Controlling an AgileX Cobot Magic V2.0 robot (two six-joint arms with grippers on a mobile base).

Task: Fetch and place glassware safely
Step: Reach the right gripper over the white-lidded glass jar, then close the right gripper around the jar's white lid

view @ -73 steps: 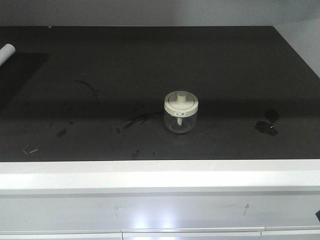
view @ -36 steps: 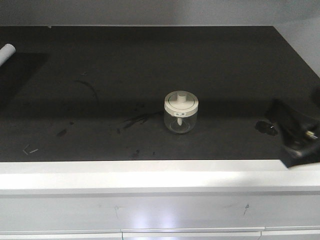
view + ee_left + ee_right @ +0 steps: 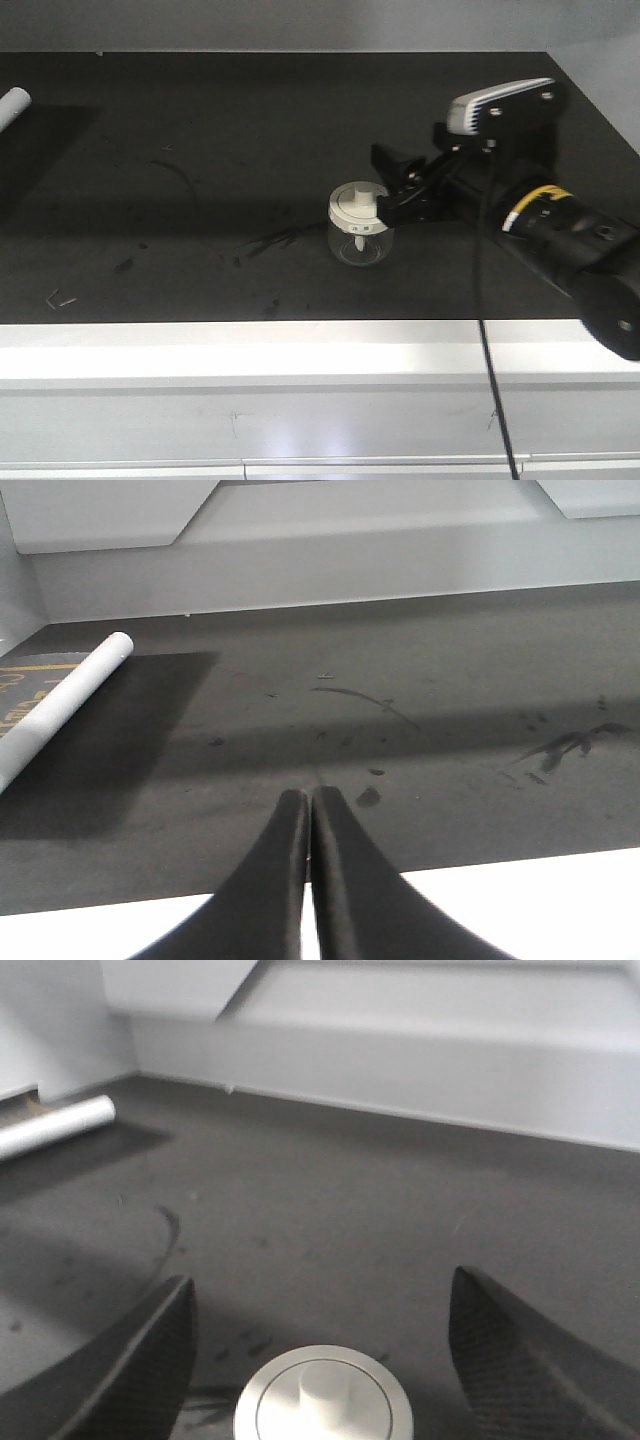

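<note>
Jar: glass jar (image 3: 361,235) upright mid-bench (image 3: 200,120), long axis vertical.
Right end effector (image 3: 386,185): wide open, empty; jar between the fingertips, which I judge aren't touching it.
Left end effector (image 3: 308,815): pressed closed, empty.
Nearer arm: right.

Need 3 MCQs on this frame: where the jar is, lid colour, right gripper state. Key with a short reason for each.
1. The jar stands on:
A) the dark counter
B) a tray
C) a shelf

2. Its lid is:
A) black
B) cream-white
C) red

3. The right gripper is:
A) shut on the jar
B) shut, empty
C) open

Key:
1 A: the front view shows it upright on the counter.
2 B: the lid looks pale in both the front and right wrist views.
3 C: the right wrist view shows its fingers spread wide on either side of the lid, not touching it.
</note>
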